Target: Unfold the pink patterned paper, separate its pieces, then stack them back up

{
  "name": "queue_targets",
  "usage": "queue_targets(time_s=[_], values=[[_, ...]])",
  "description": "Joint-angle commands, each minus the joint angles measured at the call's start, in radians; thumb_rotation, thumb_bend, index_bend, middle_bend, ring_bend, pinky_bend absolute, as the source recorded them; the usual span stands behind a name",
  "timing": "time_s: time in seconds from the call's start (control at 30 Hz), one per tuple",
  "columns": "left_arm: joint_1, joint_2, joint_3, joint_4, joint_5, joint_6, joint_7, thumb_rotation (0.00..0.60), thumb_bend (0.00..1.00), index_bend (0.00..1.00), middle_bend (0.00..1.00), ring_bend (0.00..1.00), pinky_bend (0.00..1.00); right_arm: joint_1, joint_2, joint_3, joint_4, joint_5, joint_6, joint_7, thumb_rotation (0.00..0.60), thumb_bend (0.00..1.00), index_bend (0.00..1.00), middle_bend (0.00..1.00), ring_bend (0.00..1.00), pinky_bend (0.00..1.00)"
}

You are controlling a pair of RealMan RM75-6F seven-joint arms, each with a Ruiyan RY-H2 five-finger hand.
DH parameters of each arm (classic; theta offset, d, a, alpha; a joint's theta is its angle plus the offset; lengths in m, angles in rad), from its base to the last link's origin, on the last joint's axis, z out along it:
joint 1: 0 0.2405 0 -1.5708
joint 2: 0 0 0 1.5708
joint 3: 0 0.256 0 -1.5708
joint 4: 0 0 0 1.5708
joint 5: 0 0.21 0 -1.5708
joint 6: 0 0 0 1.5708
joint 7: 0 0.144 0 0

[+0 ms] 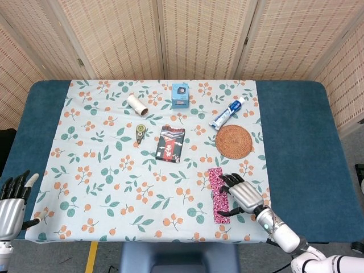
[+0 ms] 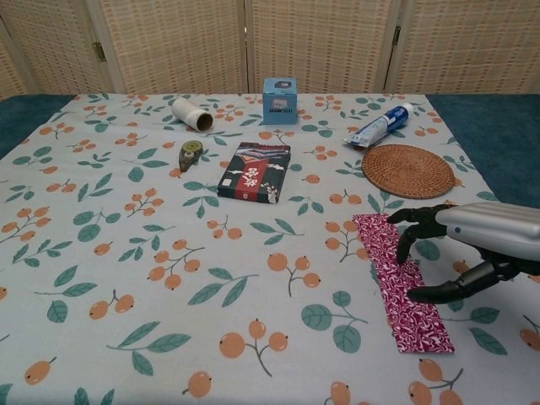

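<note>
Pink patterned paper (image 2: pixel 400 279) lay as one long strip on the flowered cloth (image 2: pixel 126 253), close to the near edge of the table (image 1: pixel 296 142) and toward its right side, with one end pointing at the woven coaster (image 2: pixel 408 170). You had the right hand (image 2: pixel 472 245) arched over the strip's right edge, fingers (image 2: pixel 405 245) curled down toward the paper's middle and the thumb low by its near part; it grasped nothing, and whether the tips actually touched the paper could not be told. Your left hand (image 1: pixel 11 199) hung off the near left corner of the table, fingers spread, holding nothing.

By my reading you were in the unfolding step: the strip looked partly opened lengthwise, but its pieces were not yet apart. The next move would call for catching one free edge with a fingertip and sliding or lifting the top layer without dragging the whole strip; thin paper on cloth will likely want to move as one.

Counted: one pink paper strip, one woven coaster, one toothpaste tube (image 1: pixel 227 112), one small blue box (image 1: pixel 180 95), one dark patterned packet (image 1: pixel 170 143), one white roll (image 1: pixel 136 104), one small green tool (image 1: pixel 140 132), and two hands.
</note>
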Motion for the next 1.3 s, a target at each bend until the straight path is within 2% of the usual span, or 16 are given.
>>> queue_targets(time_s=[0.03,0.3,0.53,0.73,1.3], values=[[0.002,0.001,0.001,0.0,0.0,0.002,0.0,0.6,0.23,0.12,0.03,0.09,0.0,0.007,-0.011,0.001,0.006,-0.001,-0.012,-0.001,0.192,0.22,0.31,0.07,0.0,0.0],[0.006,0.004,0.001,0.0,-0.001,0.006,-0.004,0.6,0.23,0.12,0.03,0.09,0.0,0.0,-0.002,-0.008,-0.007,-0.022,0.002,0.008,0.193,0.23,0.31,0.07,0.0,0.0],[0.004,0.004,0.001,-0.007,0.007,0.007,0.002,0.6,0.23,0.12,0.03,0.09,0.0,-0.029,0.059,-0.058,-0.046,-0.071,0.022,0.017,0.193,0.23,0.31,0.07,0.0,0.0],[0.002,0.005,0.002,-0.017,0.017,0.011,0.011,0.6,0.23,0.12,0.03,0.09,0.0,-0.049,0.073,-0.082,-0.048,-0.105,0.038,0.038,0.192,0.23,0.31,0.07,0.0,0.0],[0.017,0.003,0.006,-0.003,0.015,0.025,-0.006,0.6,0.23,0.12,0.03,0.09,0.0,-0.021,-0.011,-0.057,-0.019,-0.115,-0.008,0.005,0.192,0.23,0.31,0.07,0.0,0.0]])
